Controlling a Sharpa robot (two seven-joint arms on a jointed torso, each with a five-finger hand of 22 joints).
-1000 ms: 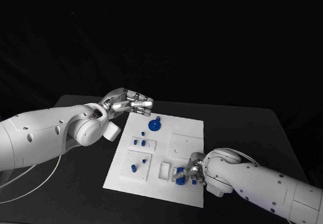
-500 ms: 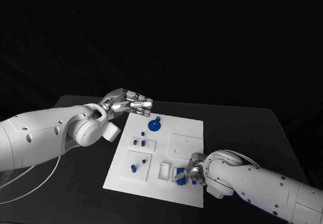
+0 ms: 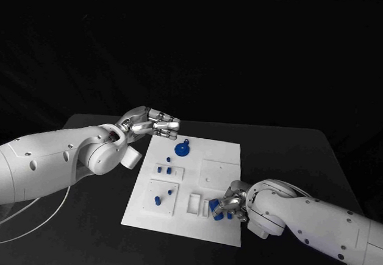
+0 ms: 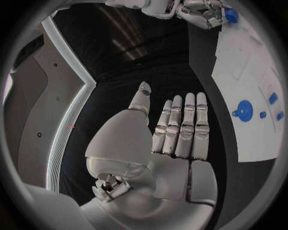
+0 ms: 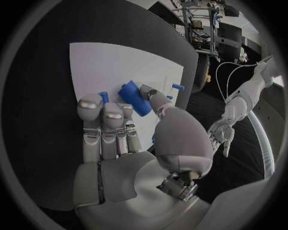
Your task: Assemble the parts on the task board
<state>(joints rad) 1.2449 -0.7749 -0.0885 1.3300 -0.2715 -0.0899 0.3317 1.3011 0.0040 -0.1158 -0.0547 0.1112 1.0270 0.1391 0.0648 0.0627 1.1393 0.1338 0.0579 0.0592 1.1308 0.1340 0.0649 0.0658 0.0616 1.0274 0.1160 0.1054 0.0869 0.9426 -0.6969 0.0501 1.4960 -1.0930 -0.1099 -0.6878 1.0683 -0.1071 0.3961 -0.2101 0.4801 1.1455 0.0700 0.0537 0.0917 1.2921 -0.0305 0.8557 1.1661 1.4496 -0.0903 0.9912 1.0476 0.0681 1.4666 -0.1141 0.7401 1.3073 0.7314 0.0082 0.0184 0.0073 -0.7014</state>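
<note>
A blue part (image 5: pixel 134 97), a short chunky piece, is pinched between the thumb and fingers of the right robot hand (image 3: pixel 225 205), which sits over the near right corner of the white task board (image 3: pixel 221 156). That board lies in the middle of the black desk (image 3: pixel 287 151). Other blue pieces are spread over it: a round disc with a knob (image 3: pixel 182 148) near the far edge, a few small pegs (image 3: pixel 164 167) in a raised block at the left side, and two more pegs (image 3: pixel 158 198) in the square plate below that. The left robot hand (image 3: pixel 150 123) hovers just off the far left corner of the board, fingers straight and together, grasping nothing. Judging by this, the step in hand is seating the held part into its slot near the right robot hand; the next move would call for lining the piece up with the recess and pressing it down squarely, without knocking the neighbouring blue pieces.
</note>
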